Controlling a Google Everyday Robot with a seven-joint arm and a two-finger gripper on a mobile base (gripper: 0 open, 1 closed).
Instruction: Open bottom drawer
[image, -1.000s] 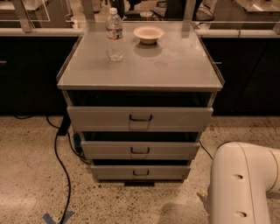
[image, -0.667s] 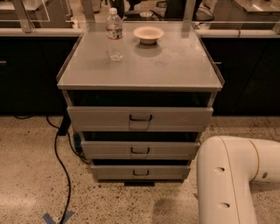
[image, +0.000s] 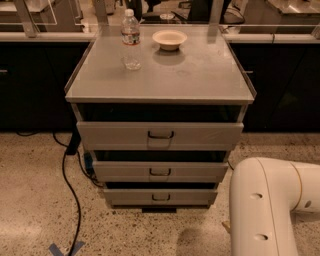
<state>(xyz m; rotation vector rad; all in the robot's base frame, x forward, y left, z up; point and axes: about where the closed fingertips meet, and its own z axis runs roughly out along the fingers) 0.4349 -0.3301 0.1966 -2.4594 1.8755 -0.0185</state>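
- The white arm link (image: 270, 210) at the near right has swung further left into view over the last second, closing in on the stack of drawers.
- The pincer is mostly out of view, so I cannot tell how far open it is or whether it holds anything.
- The bottom drawer (image: 130, 196) is the lowest of the three, just above the floor, with its small dark handle (image: 161, 197) at centre. Its front has not shifted, and nothing touches it.
- This looks like the approach only: the pull has not begun, and the pincer has yet to reach the handle.
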